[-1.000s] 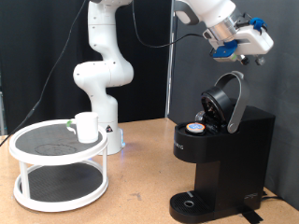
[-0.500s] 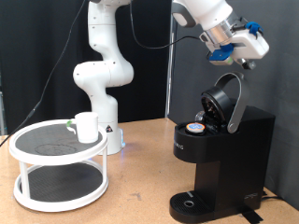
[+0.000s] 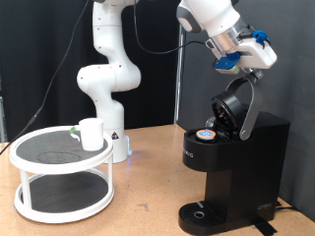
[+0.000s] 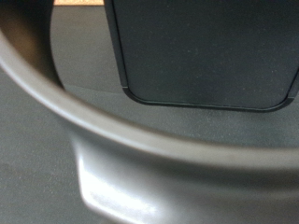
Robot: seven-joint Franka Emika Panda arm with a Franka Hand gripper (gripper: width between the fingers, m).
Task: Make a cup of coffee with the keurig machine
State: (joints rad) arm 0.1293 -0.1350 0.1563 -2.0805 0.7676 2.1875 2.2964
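My arm arches over from the exterior view's top, and my blue-and-white pincer (image 3: 246,54) hangs just above the raised lid of the black, boxy, glossy plastic coffee machine (image 3: 231,162); its fingers are pressed together. The rounded lid stands tilted open, with an orange-topped pod (image 3: 206,135) seated in the holder. The plain white cylindrical mug (image 3: 92,134) stands well apart on the white round two-tier rack (image 3: 59,192).
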